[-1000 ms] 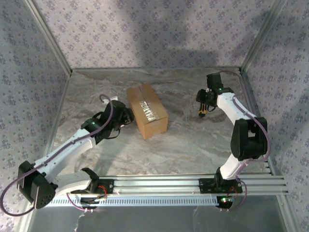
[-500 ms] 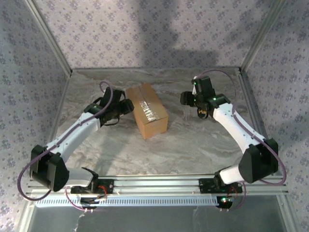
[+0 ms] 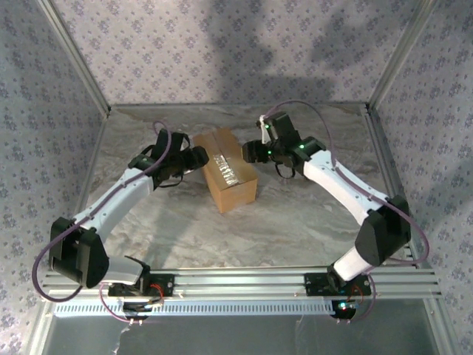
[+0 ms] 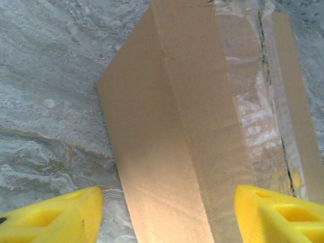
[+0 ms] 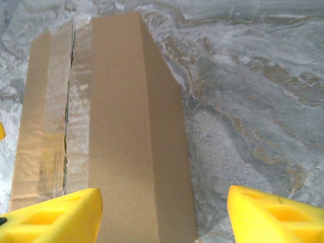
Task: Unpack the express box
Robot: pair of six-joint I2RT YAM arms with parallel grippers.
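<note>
1. The express box (image 3: 225, 171) sits on the worktop (image 3: 310, 214), a little left of centre and toward the far side, set at a slant. Its flaps lie flat, and shiny clear tape (image 4: 248, 101) runs along the top seam, with a dark slit running through it.
2. The left tool (image 3: 195, 159) is just beside the box's left long side. Its yellow fingertips (image 4: 50, 217) are spread wide and pinch nothing. In the left wrist view the box's upper left edge lies between them.
3. The right tool (image 3: 251, 153) is beside the middle of the box's right long side, also spread and empty. Its wrist view looks along the taped top.
4. Judged from this, the step in hand is the approach: both tools are bracketing the box and the tape has already been slit along the seam.
5. The next move probably calls for one tool to steady the carton while the other works a fingertip into the seam or under a flap edge. The tape looks slick and the carton light, so it may slide unless it is braced.
</note>
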